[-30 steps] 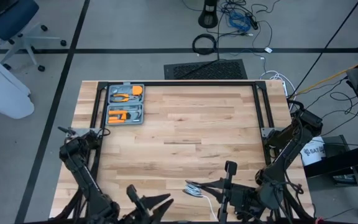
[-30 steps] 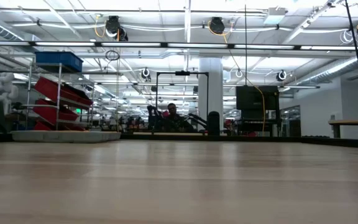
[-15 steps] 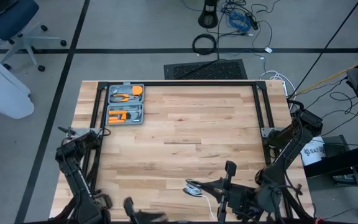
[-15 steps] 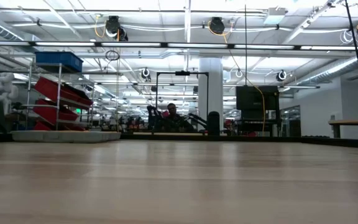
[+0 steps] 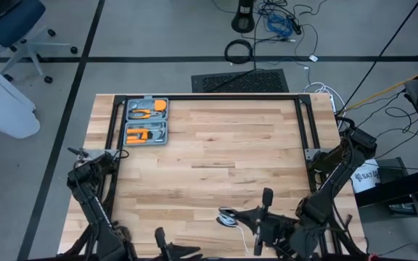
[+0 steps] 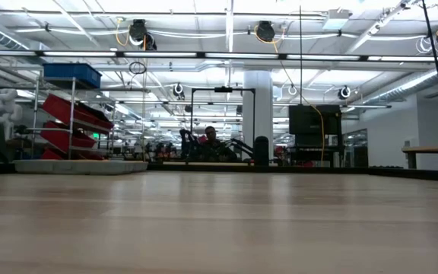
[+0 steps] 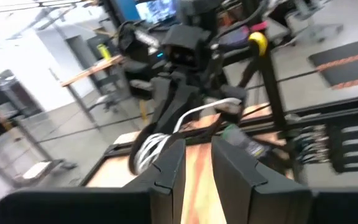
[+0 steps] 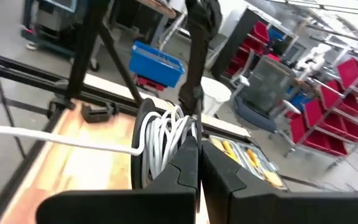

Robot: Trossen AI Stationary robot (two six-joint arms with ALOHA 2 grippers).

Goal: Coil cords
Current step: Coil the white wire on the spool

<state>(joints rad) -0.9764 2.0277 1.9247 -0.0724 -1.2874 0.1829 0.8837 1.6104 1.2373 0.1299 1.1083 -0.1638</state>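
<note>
right gripper (image 8: pixel 194 140) at the worktop's (image 5: pixel 216 145) near edge, jaws pressed together pinching the cord (image 8: pixel 163 140), coiled white loops with the reel (image 5: pixel 227 216) well apart from the tool case (image 5: pixel 146 121), left gripper (image 7: pixel 197 155) nearby, jaws spread a bit, holding nothing

Tool case (image 5: pixel 146 121): on the bench (image 5: pixel 216 152), far left corner.
Cord (image 5: pixel 228 217): at the near edge, right of centre.
Right claw (image 5: pixel 232 217): at the cord.
Left claw (image 5: pixel 164 245): near edge, left of the cord.
</note>
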